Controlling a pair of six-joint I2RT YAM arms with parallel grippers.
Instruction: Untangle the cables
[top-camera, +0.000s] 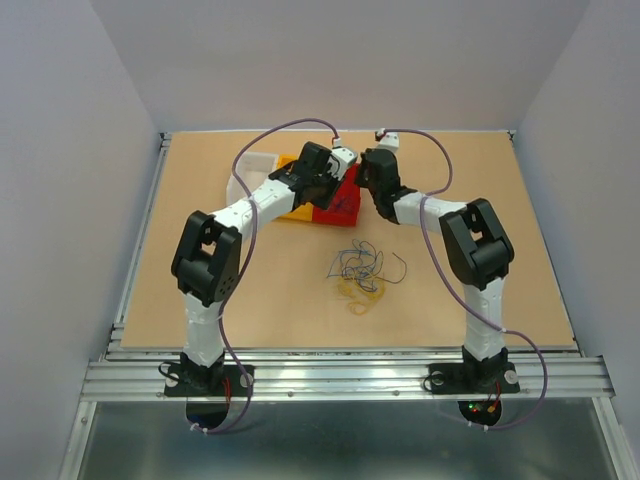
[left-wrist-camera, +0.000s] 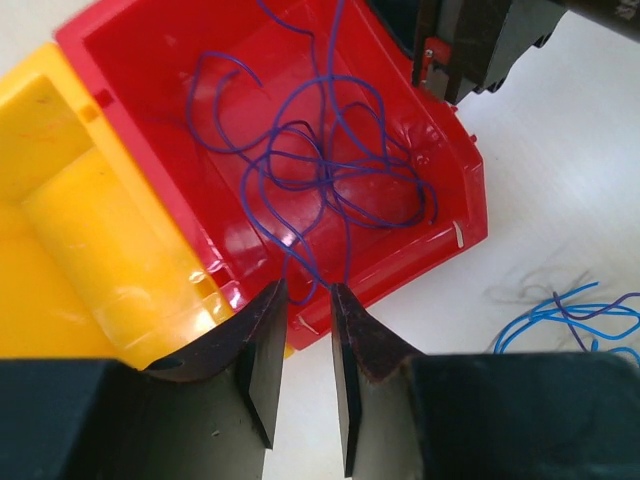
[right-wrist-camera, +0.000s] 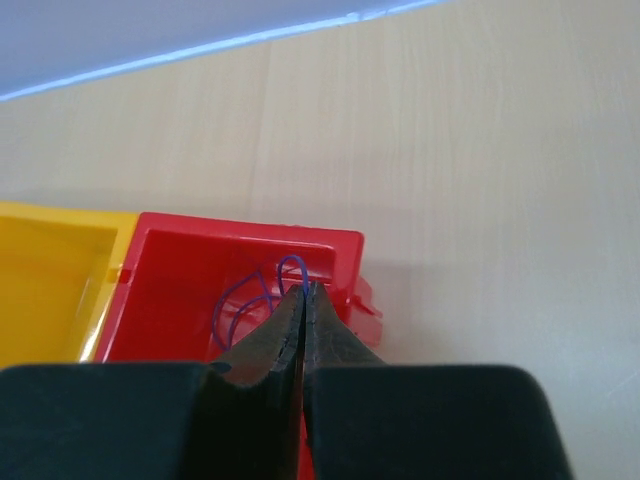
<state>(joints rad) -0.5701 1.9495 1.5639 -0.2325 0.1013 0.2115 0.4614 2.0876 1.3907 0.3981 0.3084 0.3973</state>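
at the near edge a metal rail (top-camera: 350, 372) carries both arm bases; past it lies a tan wooden table (top-camera: 300, 320), closed in by pale grey walls (top-camera: 330, 60) on the left, right and far sides.

in the middle of the table sits the loose tangle of cables (top-camera: 360, 262): dark blue-purple curls with yellow strands (top-camera: 362, 292) on its near side. it has no clear long axis, though one strand trails off to the right.

further back stand a white bin (top-camera: 248, 168), a yellow bin (left-wrist-camera: 80, 220) and a red bin (left-wrist-camera: 440, 190), side by side. a purple cable (left-wrist-camera: 330, 170) lies looped across the red bin's floor, two strands running down towards the left gripper (left-wrist-camera: 307, 292), whose fingers stand apart at the bin's rim with a clear gap between them.

the right gripper (right-wrist-camera: 303, 288) hangs over the red bin's opposite side, fingers pressed together. a purple loop shows right at their tips; whether it is pinched i cannot tell.
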